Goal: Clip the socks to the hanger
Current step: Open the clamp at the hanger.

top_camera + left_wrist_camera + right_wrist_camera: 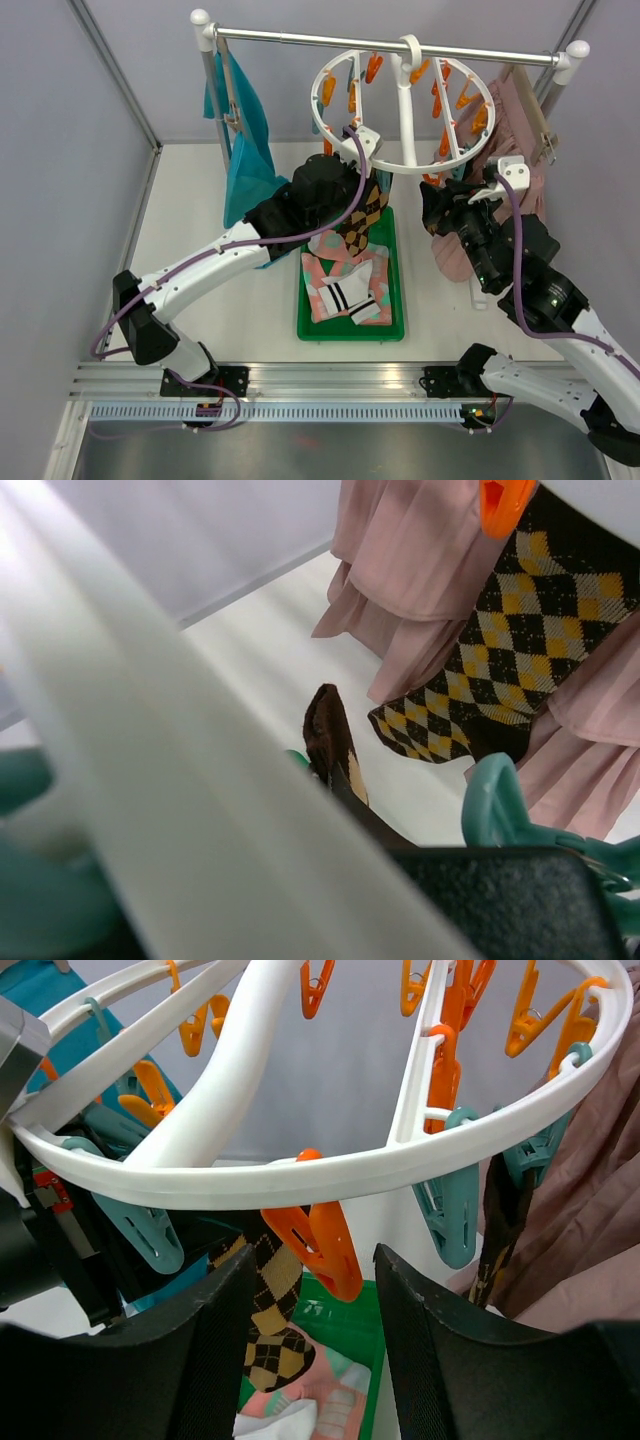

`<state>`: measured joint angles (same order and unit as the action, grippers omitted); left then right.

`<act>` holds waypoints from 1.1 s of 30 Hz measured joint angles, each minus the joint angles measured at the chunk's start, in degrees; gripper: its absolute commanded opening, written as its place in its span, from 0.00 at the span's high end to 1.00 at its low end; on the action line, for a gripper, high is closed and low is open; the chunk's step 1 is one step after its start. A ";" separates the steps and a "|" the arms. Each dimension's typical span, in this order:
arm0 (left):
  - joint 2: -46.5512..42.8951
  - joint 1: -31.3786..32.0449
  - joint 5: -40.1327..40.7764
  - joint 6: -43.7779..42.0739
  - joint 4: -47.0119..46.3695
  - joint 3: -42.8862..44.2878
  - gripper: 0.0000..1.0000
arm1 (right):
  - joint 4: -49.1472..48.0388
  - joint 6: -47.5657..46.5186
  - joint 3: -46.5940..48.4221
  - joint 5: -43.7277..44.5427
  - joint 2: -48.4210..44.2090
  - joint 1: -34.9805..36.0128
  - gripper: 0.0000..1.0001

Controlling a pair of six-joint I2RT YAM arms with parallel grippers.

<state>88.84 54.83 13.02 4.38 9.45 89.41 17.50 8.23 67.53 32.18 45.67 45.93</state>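
White plastic fills the upper centre of the top view: the hanger (300,1178) hangs from a rail (300,40). 1 argyle sock (268,1305) dangles from the left tool, near an orange clip (322,1245) on the hanger's near rim, above the far end of the green tray (301,300) on the desk (190,200), where pink and striped socks (345,288) lie. The right tool (315,1260) stands apart just below that clip, gripping nothing. The left tool (352,185) is pressed together at the ring's lower left — it pinches the argyle sock.
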 measured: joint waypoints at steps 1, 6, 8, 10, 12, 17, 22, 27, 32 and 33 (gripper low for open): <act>0.07 0.09 0.00 -0.02 0.00 0.13 0.98 | -0.04 -0.15 -0.02 0.26 0.22 0.00 0.42; 0.63 0.28 0.15 -0.17 -0.04 0.68 0.98 | -0.72 -0.79 -0.02 1.40 1.51 0.00 0.41; 0.79 0.28 0.17 -0.24 0.00 0.68 0.98 | -1.03 -1.01 -0.02 2.03 1.92 0.02 0.41; 0.90 0.31 0.17 -0.37 0.02 0.70 0.98 | -1.36 -1.05 -0.02 2.62 2.32 0.00 0.40; 1.09 0.39 0.17 -0.55 0.02 0.85 0.98 | -1.66 -1.07 -0.02 3.30 2.71 0.00 0.40; 1.64 0.61 0.17 -0.90 0.20 0.96 0.98 | -2.62 -1.22 -0.02 5.22 3.52 0.00 0.40; 1.66 0.81 0.17 -1.07 0.24 0.96 0.98 | -3.78 -1.31 -0.02 6.93 3.91 0.02 0.48; 1.66 0.87 0.17 -1.14 0.24 0.96 0.98 | -4.07 -1.44 -0.02 8.09 4.70 0.02 0.61; 1.66 0.87 0.17 -1.53 0.24 0.98 0.98 | -3.96 -1.16 -0.02 8.46 5.16 0.02 0.72; 1.66 0.87 0.20 -1.55 0.26 0.96 0.98 | -3.89 -1.03 -0.02 8.57 5.14 0.02 0.73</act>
<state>90.50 55.70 13.21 2.83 9.72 90.37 13.61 7.20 67.51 40.75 50.81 45.95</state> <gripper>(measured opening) 0.033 0.304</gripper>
